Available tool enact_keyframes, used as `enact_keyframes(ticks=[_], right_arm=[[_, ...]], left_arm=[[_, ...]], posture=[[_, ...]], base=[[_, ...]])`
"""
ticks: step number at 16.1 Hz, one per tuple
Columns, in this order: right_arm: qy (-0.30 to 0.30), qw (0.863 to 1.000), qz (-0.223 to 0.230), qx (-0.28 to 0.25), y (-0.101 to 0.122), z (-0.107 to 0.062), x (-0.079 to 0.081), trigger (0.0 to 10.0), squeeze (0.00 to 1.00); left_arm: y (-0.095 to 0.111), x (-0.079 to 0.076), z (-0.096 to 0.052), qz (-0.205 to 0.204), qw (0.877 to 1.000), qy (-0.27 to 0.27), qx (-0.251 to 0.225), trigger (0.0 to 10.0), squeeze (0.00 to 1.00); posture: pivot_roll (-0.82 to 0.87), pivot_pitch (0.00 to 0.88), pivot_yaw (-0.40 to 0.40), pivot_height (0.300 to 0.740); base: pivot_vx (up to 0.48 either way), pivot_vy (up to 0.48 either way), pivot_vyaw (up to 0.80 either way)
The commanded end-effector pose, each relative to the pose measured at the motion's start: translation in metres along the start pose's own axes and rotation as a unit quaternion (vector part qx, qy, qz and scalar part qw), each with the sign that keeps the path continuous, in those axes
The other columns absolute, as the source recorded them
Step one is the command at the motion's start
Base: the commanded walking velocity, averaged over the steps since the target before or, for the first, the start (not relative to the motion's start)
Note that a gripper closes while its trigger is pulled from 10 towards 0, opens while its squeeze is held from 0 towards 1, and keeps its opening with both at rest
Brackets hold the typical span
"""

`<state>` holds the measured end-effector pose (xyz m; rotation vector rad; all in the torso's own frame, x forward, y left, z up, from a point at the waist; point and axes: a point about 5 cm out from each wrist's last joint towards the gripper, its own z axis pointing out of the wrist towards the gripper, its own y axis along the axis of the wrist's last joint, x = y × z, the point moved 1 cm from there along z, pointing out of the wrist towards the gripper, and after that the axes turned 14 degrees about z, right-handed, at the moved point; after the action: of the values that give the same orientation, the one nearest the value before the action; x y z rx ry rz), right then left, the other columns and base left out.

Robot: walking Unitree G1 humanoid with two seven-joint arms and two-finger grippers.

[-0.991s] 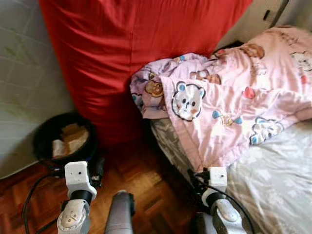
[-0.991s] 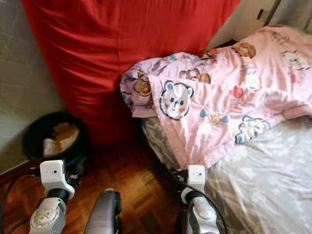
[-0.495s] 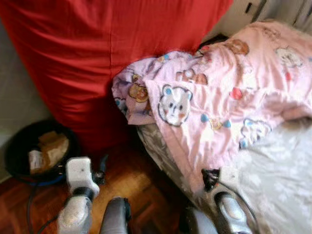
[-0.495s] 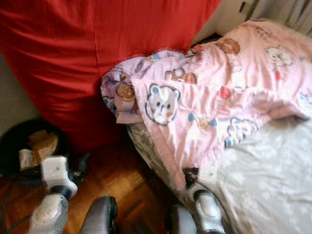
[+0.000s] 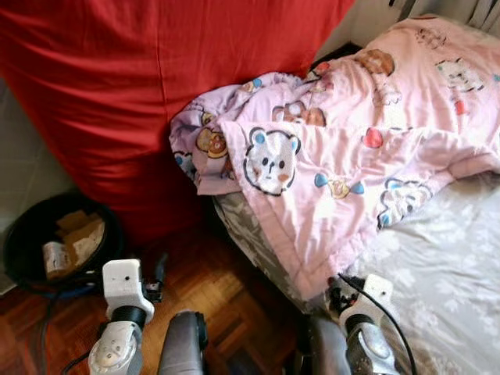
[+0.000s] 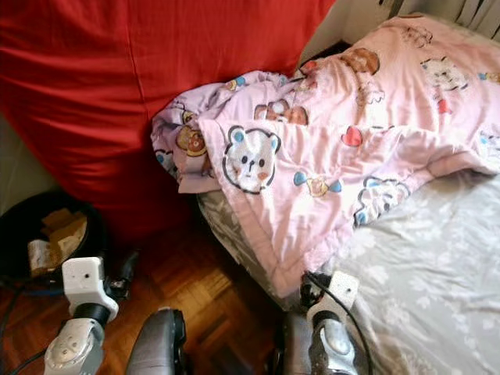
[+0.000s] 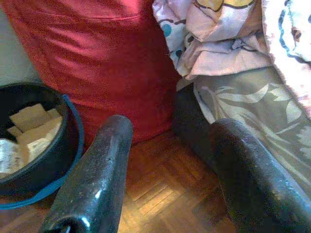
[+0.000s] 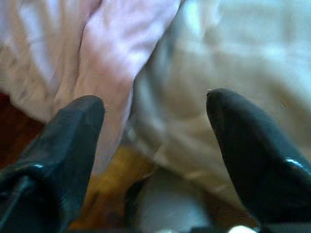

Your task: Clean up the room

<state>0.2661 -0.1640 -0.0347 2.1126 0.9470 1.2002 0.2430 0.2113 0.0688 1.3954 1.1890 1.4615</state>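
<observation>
A pink blanket (image 5: 351, 156) printed with bears lies crumpled across the head of a bed and hangs over its edge. Beneath it is a grey flowered sheet (image 5: 453, 289). My right gripper (image 5: 337, 287) is at the bed's edge by the blanket's lowest hanging corner. In the right wrist view the right gripper (image 8: 154, 102) is open, with the pink blanket hem (image 8: 112, 53) and the sheet just ahead and nothing between its fingers. My left gripper (image 5: 158, 269) is high over the wooden floor. It is also open and empty in the left wrist view (image 7: 172, 127).
A big red beanbag (image 5: 156, 78) leans against the wall, touching the bed. A black bin (image 5: 19, 234) holding paper scraps stands on the parquet floor (image 5: 226, 297) to its left, with a cable beside it. My grey legs (image 5: 183, 348) show at the bottom.
The camera has swung, shifting the whole scene. My right gripper has moved and come down a little, still by the blanket's corner at the bed's edge. The left arm has also moved, keeping its height.
</observation>
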Motion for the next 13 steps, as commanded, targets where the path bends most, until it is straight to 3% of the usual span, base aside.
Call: enact_keyframes(ticks=[1,2,6,13], right_arm=[[-0.003,0.999,0.015,0.03,-0.014,-0.006,-0.008,10.0,0.75],[0.002,0.999,0.017,0.037,-0.017,-0.007,-0.009,10.0,0.0],[0.013,0.999,0.029,0.041,-0.014,-0.006,-0.008,10.0,0.0],[0.086,0.995,0.041,-0.019,0.021,0.009,0.019,10.0,0.0]], left_arm=[[-0.003,0.005,-0.005,0.002,1.0,0.004,0.013,10.0,0.0],[-0.004,0.006,-0.007,0.003,1.0,0.006,0.014,10.0,0.0],[0.0,0.01,-0.014,0.026,1.0,-0.005,0.01,10.0,0.0],[0.015,0.016,-0.014,0.029,1.0,-0.002,-0.003,10.0,0.0]], posture=[[0.12,0.275,-0.016,0.606],[0.12,0.28,-0.012,0.606],[0.18,0.329,0.007,0.606],[0.2,0.375,0.027,0.606]], base=[[0.0,0.0,0.0],[0.0,0.0,0.0],[0.0,0.0,0.0],[0.0,0.0,0.0]])
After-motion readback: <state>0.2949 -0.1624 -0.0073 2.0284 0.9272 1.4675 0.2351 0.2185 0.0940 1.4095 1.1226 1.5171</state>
